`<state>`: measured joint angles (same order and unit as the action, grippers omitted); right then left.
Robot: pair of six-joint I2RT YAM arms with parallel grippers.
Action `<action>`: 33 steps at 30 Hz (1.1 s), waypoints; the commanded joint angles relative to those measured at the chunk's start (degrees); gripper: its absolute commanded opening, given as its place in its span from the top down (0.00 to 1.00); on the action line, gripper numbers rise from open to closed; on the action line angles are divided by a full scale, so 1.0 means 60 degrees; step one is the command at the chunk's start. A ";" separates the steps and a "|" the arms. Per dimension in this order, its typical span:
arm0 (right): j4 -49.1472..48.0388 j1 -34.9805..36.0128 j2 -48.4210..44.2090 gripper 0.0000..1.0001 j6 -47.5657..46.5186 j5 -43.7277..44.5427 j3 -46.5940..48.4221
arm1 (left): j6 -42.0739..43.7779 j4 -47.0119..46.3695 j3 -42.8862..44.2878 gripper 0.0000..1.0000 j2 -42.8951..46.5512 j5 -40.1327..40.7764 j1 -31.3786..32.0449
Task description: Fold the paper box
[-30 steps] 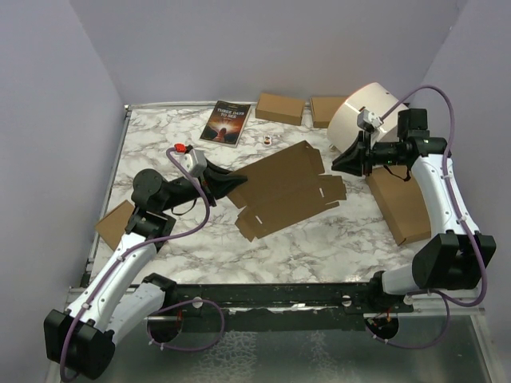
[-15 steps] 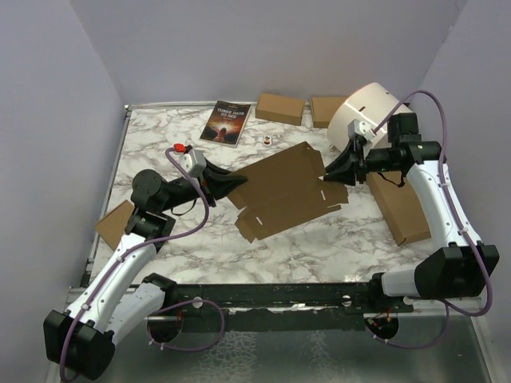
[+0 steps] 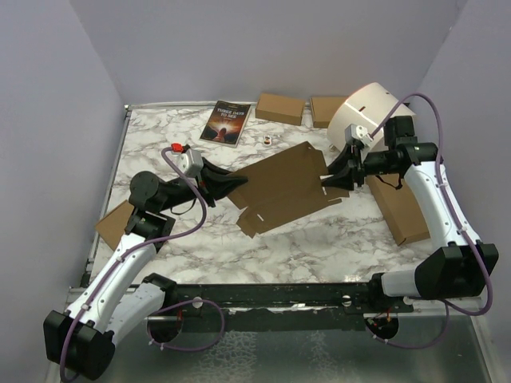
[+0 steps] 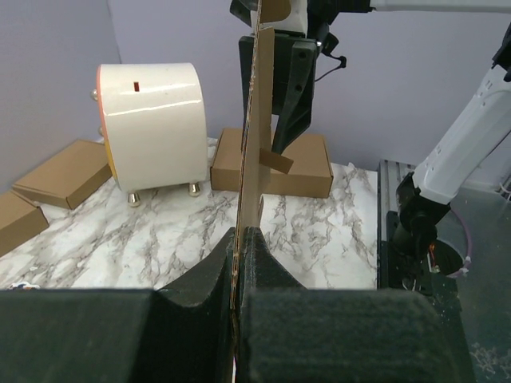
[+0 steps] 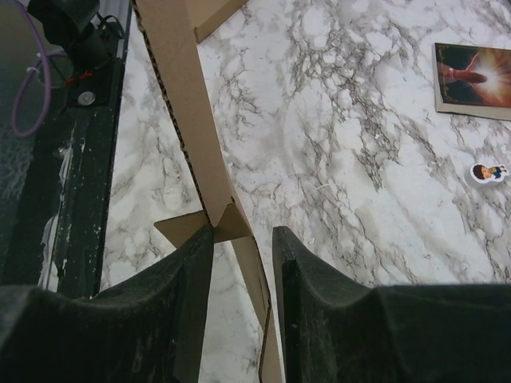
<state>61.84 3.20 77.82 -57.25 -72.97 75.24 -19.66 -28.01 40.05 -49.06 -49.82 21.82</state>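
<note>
Left gripper (image 4: pixel 239 243): jaws clamped on the left edge of the paper box (image 3: pixel 283 187), which sits edge-on between its fingers. The box is held unfolded above the table (image 3: pixel 319 239), its right edge raised off the marble. Right gripper (image 5: pixel 243 239): jaws apart, straddling that right edge at a tab; contact unclear. A white drum (image 3: pixel 367 112) stands beyond.
</note>
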 commanded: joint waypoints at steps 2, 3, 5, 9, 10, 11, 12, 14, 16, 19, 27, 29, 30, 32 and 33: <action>-0.0160 0.0209 -0.0126 0.64 -0.0038 -0.0499 -0.0182 | -0.0513 -0.1064 0.0041 1.00 0.0086 -0.0391 0.0010; -0.0200 0.0224 -0.0153 0.64 -0.0007 -0.0545 -0.0211 | -0.0568 -0.1129 0.0034 1.00 0.0072 -0.0420 0.0010; -0.0302 0.0248 -0.0227 0.64 0.0044 -0.0600 -0.0274 | -0.0711 -0.1309 0.0005 1.00 0.0040 -0.0473 0.0010; -0.0407 0.0281 -0.0377 0.64 0.0067 -0.0775 -0.0318 | -0.0972 -0.1658 -0.0032 1.00 -0.0068 -0.0607 0.0010; -0.0405 0.0286 -0.0413 0.65 0.0052 -0.0848 -0.0321 | -0.1037 -0.1760 -0.0050 1.00 -0.0111 -0.0627 0.0017; -0.0418 0.0294 -0.0436 0.65 0.0038 -0.0927 -0.0323 | -0.1106 -0.1870 -0.0065 1.00 -0.0133 -0.0655 0.0011; -0.0427 0.0300 -0.0467 0.65 0.0028 -0.1003 -0.0324 | -0.1164 -0.1968 -0.0079 1.00 -0.0166 -0.0668 0.0010; -0.0387 0.0326 -0.0474 0.65 -0.0001 -0.1102 -0.0314 | -0.1266 -0.2110 -0.0104 1.00 -0.0195 -0.0689 0.0010; -0.0290 0.0345 -0.0490 0.66 -0.0119 -0.1205 -0.0323 | -0.1321 -0.2215 -0.0122 1.00 -0.0219 -0.0692 0.0010; -0.0231 0.0371 -0.0528 0.66 -0.0205 -0.1331 -0.0373 | -0.1322 -0.2238 -0.0123 1.00 -0.0236 -0.0698 0.0010; -0.0160 0.0400 -0.0617 0.78 -0.0272 -0.1622 -0.0485 | -0.1367 -0.2325 -0.0162 1.00 -0.0316 -0.0676 0.0011; -0.0145 0.0398 -0.0614 0.83 -0.0286 -0.1658 -0.0498 | -0.1353 -0.2331 -0.0167 1.00 -0.0320 -0.0682 0.0012; -0.0142 0.0394 -0.0634 0.85 -0.0294 -0.1673 -0.0521 | -0.1363 -0.2324 -0.0178 1.00 -0.0331 -0.0676 0.0010; -0.0135 0.0400 -0.0635 0.91 -0.0297 -0.1708 -0.0549 | -0.1318 -0.2305 -0.0203 1.00 -0.0346 -0.0676 0.0010; -0.0115 0.0400 -0.0636 0.96 -0.0288 -0.1734 -0.0546 | -0.1285 -0.2281 -0.0221 1.00 -0.0343 -0.0665 0.0010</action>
<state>60.95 4.56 75.35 -58.57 -78.89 72.40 -26.70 -39.05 39.07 -50.94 -52.51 21.71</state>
